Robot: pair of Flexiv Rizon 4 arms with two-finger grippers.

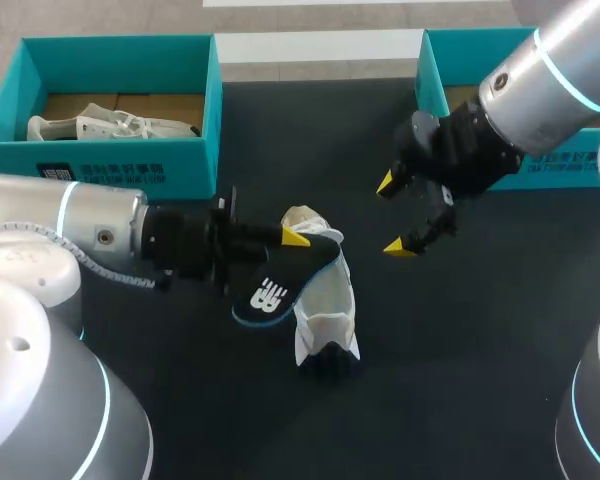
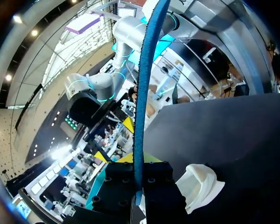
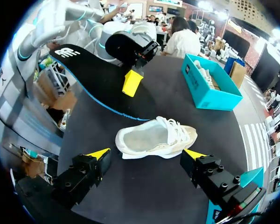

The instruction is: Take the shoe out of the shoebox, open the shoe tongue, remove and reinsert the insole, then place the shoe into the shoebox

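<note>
A white shoe lies on the dark table, opening up. My left gripper is shut on a black insole with a blue rim and holds it just above the shoe. In the left wrist view the insole runs edge-on out from between the fingers of the left gripper, with the shoe beside them. My right gripper hangs open above the table, right of the shoe. In the right wrist view the shoe lies just ahead of the open right gripper, with the insole beyond it.
A teal shoebox at the back left holds another white shoe. A second teal shoebox stands at the back right, partly hidden by my right arm. Bare table lies in front of the shoe.
</note>
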